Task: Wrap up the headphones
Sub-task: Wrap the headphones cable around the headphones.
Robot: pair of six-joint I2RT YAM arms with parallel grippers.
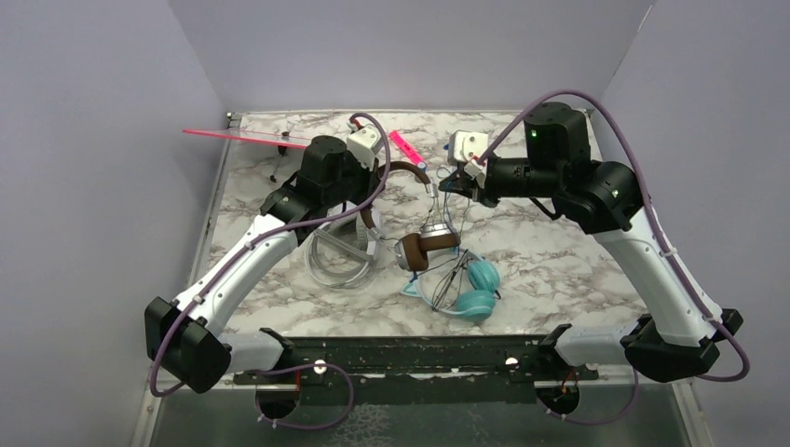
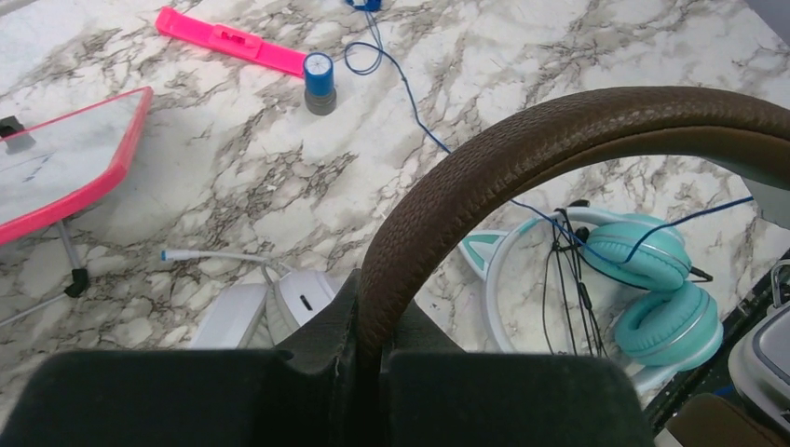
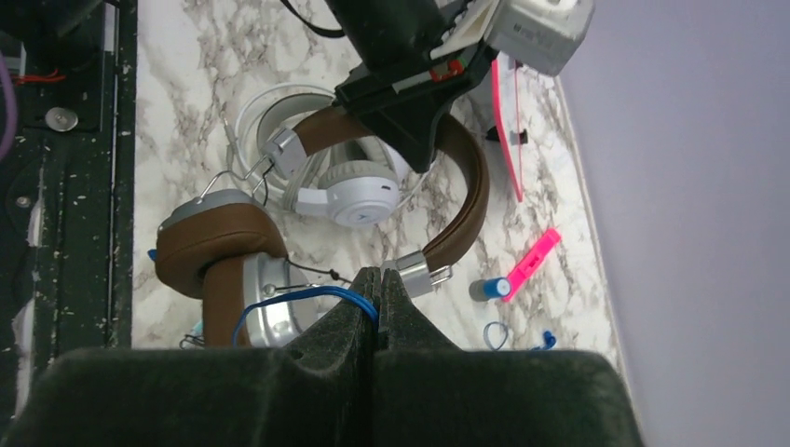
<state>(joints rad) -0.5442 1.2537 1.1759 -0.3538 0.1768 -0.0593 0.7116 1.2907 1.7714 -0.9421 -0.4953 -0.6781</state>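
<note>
Headphones, corded, over-ear: 3 sets, all on or above the marbled desk (image 1: 559, 251).

1. Brown set (image 1: 424, 250): 1. Headband is raised and clamped in the left tool (image 2: 368, 307), whose fingers are closed tight on the leather band. The cups hang near desk centre.
2. White-grey set (image 1: 345, 251): 1. It lies flat at 9 o'clock of centre, beneath the left arm.
3. Teal set (image 1: 470, 289), cat-eared: 1. It lies at 6 o'clock, just beside the brown cups, with thin dark cord draped across it.

Blue cord (image 3: 298, 298): 1. It is pinched in the right tool (image 3: 377, 279), fingers pressed together, close to the brown set's silver cup.

Sundries: pink stick (image 1: 405, 146), 1, at 12 o'clock; blue-capped cylinder (image 2: 319, 82), 1, touching the stick's end; pink-framed panel (image 2: 65, 158), 1, at 10 o'clock.
</note>
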